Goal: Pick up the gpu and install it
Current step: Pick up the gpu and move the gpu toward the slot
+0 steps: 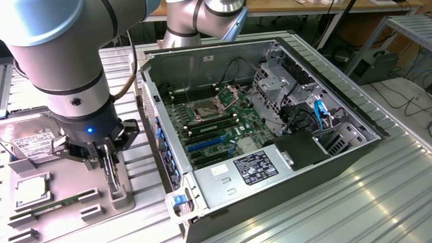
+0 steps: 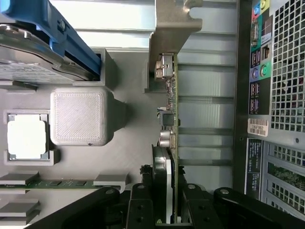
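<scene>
claw [image 2: 164,212]: seemingly clenching on the gpu [image 2: 170,119]
gpu: standing on edge in the grey tray [image 2: 128,143], beside the computer case [image 1: 236,217]

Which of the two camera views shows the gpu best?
The wrist view: the gpu stands on edge, close up, its length and its chips plain. In the exterior view the gripper above covers most of it; a thin dark sliver shows.
</scene>
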Available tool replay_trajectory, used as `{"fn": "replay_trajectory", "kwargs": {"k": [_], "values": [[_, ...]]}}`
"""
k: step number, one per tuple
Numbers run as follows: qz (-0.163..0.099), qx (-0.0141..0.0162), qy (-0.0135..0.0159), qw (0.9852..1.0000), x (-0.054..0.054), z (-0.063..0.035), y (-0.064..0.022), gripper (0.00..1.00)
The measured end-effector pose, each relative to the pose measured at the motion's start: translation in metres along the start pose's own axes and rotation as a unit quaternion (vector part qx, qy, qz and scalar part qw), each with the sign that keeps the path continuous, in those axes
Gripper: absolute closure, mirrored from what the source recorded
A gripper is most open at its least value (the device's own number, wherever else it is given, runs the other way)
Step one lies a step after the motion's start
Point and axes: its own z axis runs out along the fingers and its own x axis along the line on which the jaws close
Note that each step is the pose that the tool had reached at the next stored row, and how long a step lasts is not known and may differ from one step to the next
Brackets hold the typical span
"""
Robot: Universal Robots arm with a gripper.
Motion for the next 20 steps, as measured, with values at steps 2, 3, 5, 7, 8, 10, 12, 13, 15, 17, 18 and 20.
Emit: {"fn": "replay_trajectory", "kwargs": {"k": [2,3,5,7,8,10,12,13,15,17,18,20], "values": [[0.000,0.0000,0.0000,1.0000,0.0000,-0.0021,0.0001,0.72],[0.000,0.0000,0.0000,1.0000,-0.0001,-0.0032,0.0001,0.72],[0.000,-0.0002,-0.0002,1.0000,-0.0001,-0.0039,0.0002,0.72],[0.000,0.0001,0.0001,1.0000,-0.0001,-0.0053,0.0002,0.72],[0.000,0.0000,0.0000,1.0000,-0.0001,-0.0058,0.0002,0.72],[0.000,-0.0001,-0.0001,1.0000,-0.0001,-0.0064,0.0002,0.72],[0.000,-0.0001,-0.0001,1.0000,-0.0001,-0.0070,0.0003,0.72],[0.000,0.0000,0.0000,1.0000,-0.0001,-0.0072,0.0003,0.72],[0.000,0.0000,0.0000,1.0000,-0.0001,-0.0074,0.0003,0.72],[0.000,0.0000,0.0000,1.0000,-0.0001,-0.0074,0.0003,0.72],[0.000,0.0000,0.0000,1.0000,-0.0001,-0.0075,0.0003,0.72],[0.000,0.0000,0.0001,1.0000,-0.0001,-0.0081,0.0003,0.72]]}}
